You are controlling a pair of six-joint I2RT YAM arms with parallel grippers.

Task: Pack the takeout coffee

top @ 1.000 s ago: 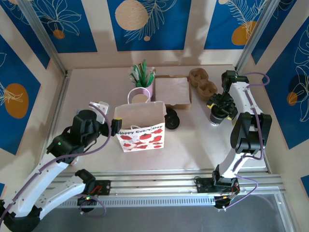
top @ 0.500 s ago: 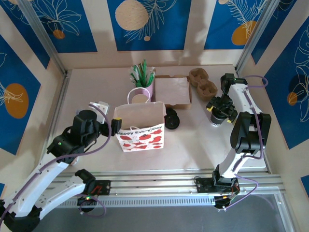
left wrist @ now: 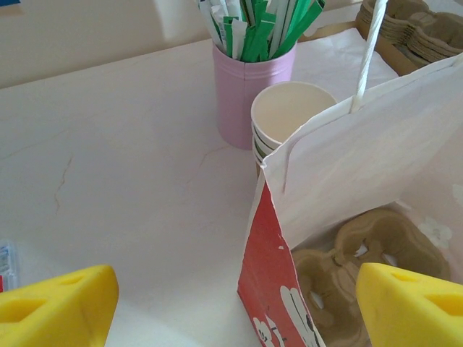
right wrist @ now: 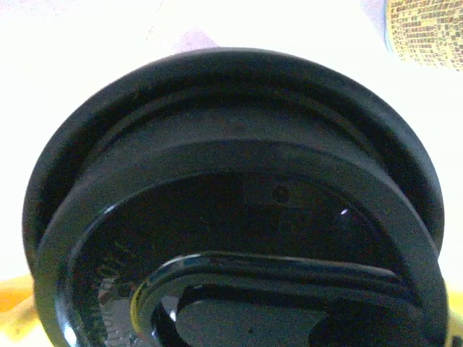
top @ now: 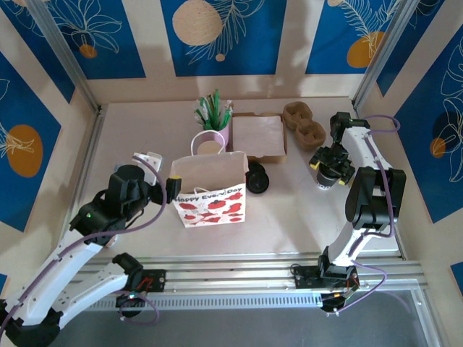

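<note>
Where left pincer [left wrist: 235, 307] gapes, right pincer [top: 327, 160] straddles cup [top: 323, 178].

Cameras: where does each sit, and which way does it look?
Top external: above, behind the bases, looking down on the table; left arm and right arm show.
Left wrist: on that arm, facing the paper bag and straw holder; left end effector fingertips at bottom corners.
Right wrist: close over the black lid; right end effector fingertips at frame edges.
Shared: top and left wrist both see that bag.

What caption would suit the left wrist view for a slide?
Open left gripper at a paper bag with a carrier inside; cups and straws stand behind.
</note>
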